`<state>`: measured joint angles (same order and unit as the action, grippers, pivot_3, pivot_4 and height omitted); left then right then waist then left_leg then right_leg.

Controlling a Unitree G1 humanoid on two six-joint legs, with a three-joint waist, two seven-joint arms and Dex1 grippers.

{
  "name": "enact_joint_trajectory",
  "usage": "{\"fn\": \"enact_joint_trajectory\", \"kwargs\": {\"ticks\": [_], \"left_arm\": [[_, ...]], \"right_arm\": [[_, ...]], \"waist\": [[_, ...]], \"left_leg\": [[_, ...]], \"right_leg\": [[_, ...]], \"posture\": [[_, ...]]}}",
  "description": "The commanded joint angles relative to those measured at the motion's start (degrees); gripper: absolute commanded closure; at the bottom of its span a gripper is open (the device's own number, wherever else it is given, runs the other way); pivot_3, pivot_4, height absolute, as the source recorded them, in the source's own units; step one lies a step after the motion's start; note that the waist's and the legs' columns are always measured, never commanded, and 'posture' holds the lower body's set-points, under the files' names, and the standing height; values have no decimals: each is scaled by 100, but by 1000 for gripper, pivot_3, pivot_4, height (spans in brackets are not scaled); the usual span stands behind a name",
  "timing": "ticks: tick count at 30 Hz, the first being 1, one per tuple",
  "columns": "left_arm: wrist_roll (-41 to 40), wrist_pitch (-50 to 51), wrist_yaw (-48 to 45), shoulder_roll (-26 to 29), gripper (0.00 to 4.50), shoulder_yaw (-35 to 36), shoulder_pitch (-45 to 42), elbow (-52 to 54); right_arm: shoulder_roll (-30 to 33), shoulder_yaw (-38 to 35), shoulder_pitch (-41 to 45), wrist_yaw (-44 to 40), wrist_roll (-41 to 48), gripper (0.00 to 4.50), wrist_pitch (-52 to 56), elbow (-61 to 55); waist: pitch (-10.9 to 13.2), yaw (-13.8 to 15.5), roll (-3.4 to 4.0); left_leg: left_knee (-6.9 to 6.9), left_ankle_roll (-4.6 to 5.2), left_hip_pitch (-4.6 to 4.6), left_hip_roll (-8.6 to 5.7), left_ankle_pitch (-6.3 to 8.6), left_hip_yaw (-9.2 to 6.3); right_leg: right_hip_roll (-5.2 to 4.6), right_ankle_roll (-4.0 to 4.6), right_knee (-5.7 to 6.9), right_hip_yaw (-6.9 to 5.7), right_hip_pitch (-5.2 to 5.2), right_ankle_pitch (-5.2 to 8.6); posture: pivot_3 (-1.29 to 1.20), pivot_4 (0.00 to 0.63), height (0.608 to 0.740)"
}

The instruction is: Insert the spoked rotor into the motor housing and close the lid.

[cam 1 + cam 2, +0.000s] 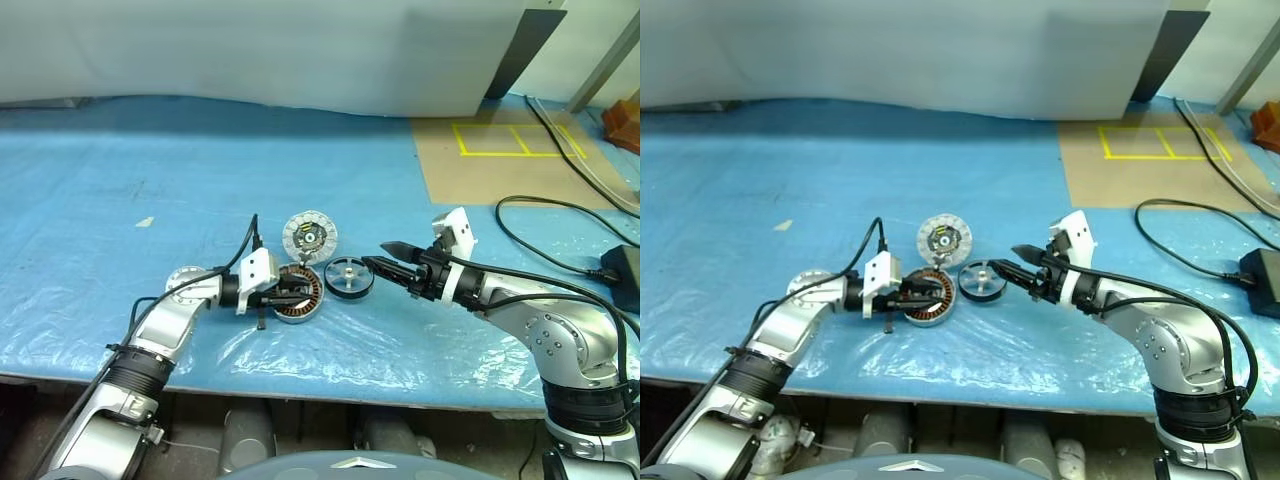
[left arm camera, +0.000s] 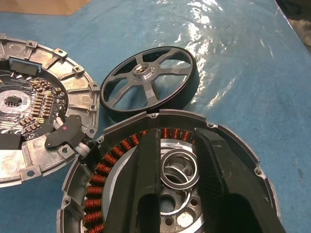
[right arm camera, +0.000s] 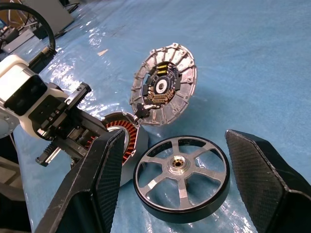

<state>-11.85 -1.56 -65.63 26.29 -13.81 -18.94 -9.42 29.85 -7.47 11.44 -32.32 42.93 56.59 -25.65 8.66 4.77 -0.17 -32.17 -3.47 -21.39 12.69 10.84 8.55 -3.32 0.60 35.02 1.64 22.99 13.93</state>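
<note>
No readable writing or brand marks appear on any part. On a blue plastic-covered table (image 1: 120,250), the motor housing (image 1: 298,295) lies flat with its copper windings facing up. The left gripper (image 1: 290,296) is over it, its fingers (image 2: 141,179) partly closed, gripping it at the silvery centre. The spoked rotor (image 1: 347,277) lies flat just beside the housing, in front of the part-open fingers of the right gripper (image 3: 172,184), which touch nothing. The lid (image 1: 308,237) lies behind the housing, circuit side up, touching it.
</note>
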Motion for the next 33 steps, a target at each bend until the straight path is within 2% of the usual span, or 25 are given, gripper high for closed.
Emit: {"fn": "enact_joint_trajectory", "kwargs": {"ticks": [1,33], "left_arm": [[19,-101,70,25,3662,59,74,171],[369,-488,350,111,3662,33,289,-116]], "right_arm": [[63,40,106,-31,63,1041,-26,-64],[168,272,103,-19,-62,1041,-69,49]], "waist": [[0,4,0],[-1,65,2]], "left_leg": [[0,0,0,0,0,0],[-1,0,7,0,0,2]], "right_leg": [[0,0,0,0,0,0],[1,0,8,4,0,0]], "posture": [[0,150,740],[0,150,740]]}}
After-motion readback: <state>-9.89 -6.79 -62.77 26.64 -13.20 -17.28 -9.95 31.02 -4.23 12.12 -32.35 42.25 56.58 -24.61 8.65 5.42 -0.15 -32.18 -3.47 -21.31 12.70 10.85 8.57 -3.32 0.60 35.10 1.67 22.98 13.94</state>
